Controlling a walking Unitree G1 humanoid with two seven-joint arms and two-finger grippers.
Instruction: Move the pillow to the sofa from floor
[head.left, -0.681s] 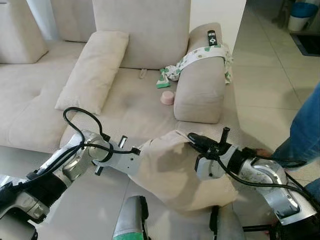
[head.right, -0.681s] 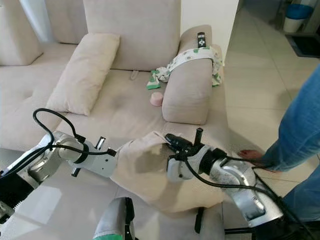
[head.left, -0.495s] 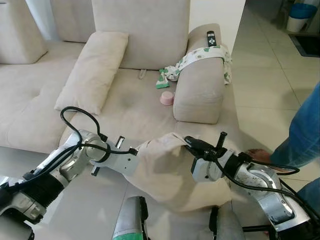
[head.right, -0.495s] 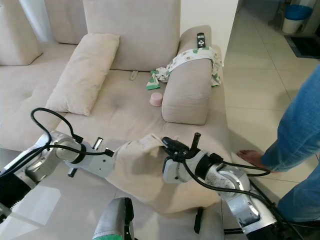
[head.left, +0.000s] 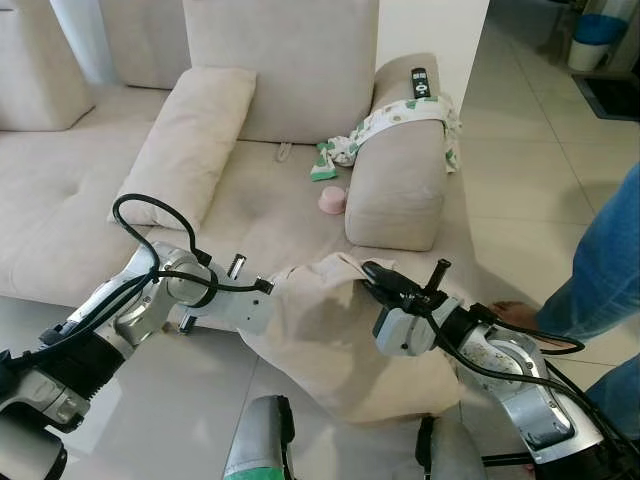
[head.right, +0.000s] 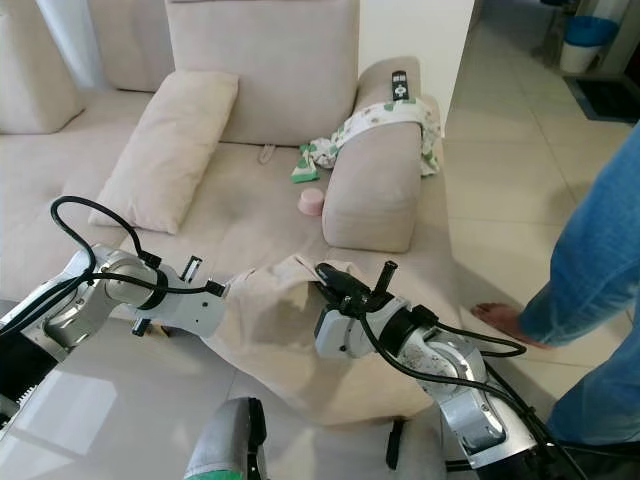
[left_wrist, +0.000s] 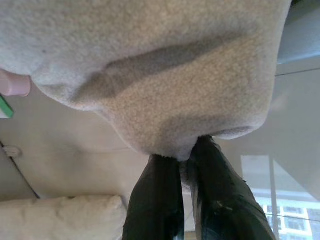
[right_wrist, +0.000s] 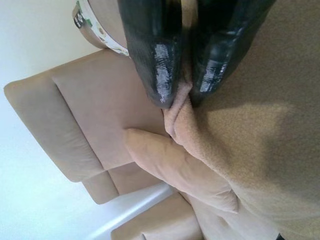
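Pillow (head.left: 345, 345), pinched by our left gripper (left_wrist: 186, 159) and right gripper (right_wrist: 181, 97), has edged up-frame toward the sofa (head.left: 270, 215).

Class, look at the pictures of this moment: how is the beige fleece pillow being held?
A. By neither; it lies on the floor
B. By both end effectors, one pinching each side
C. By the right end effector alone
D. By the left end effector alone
B: the left end effector and the right end effector each have their black fingers pinched shut on an edge of the beige fleece pillow, holding it up in front of the beige fabric sofa.
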